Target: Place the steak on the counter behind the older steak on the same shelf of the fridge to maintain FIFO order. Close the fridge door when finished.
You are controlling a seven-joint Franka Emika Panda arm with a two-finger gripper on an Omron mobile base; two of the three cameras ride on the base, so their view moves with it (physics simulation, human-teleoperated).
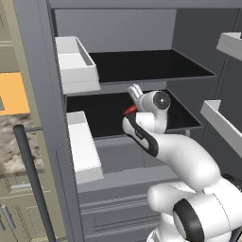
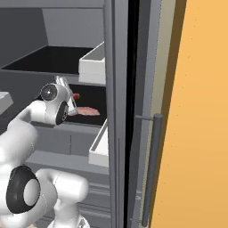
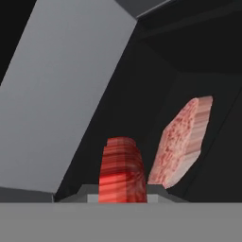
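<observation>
- Red meat sits closest to the hand camera: the steak (image 3: 122, 171) rises right at the bottom of the hand view, where the fingertips are, which suggests the gripper (image 1: 133, 100) is carrying it. The fingertips themselves show on both sides of the meat, clamped on it.
- From the left base view, a sliver of that red chunk peeks out beside the wrist, over the front part of the shelf (image 1: 186, 124), the lower of the two black ones.
- Just beyond and to one side in the hand view lies the older steak (image 3: 182, 142), pale pink and flat; the two pieces are close, though whether they touch cannot be made out. The right base view shows this slab resting flat on the same shelf, towards the open side.
- Reaching in at this height makes sense: FIFO order needs the new piece on the same level, further back than the pale one, so the hand probably has to travel deeper past it.
- Inside the fridge (image 1: 142, 33) the upper shelf is bare black.
- Swung wide, the fridge door (image 1: 49, 123) with its white bins leaves the arm room; closing it comes last.
</observation>
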